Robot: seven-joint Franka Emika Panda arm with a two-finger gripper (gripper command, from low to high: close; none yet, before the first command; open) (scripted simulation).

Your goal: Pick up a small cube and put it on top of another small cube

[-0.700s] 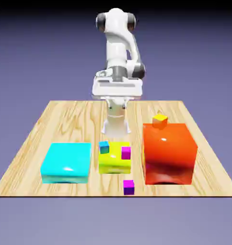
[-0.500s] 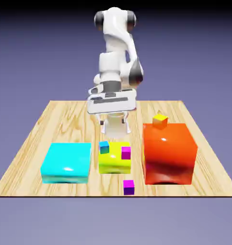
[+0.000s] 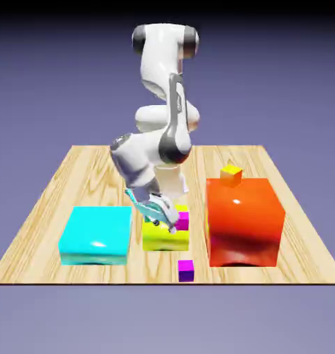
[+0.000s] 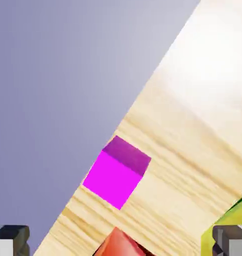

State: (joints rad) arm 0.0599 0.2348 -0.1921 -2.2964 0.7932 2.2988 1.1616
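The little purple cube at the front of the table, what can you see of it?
The little purple cube is tiny, smooth and shiny, with sharp edges. Its top looks lighter magenta, its sides darker violet. It sits flat on the wooden table near the front edge, alone, just in front of the yellow block. Nothing touches it but the table. The hand view shows it close up.

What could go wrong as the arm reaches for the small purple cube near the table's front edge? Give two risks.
1. The small purple cube sits close to the table edge; a nudge from the open gripper might push it off.
2. The gripper hangs low over the yellow block, right beside the magenta cube on it, and could knock that off while moving forward.
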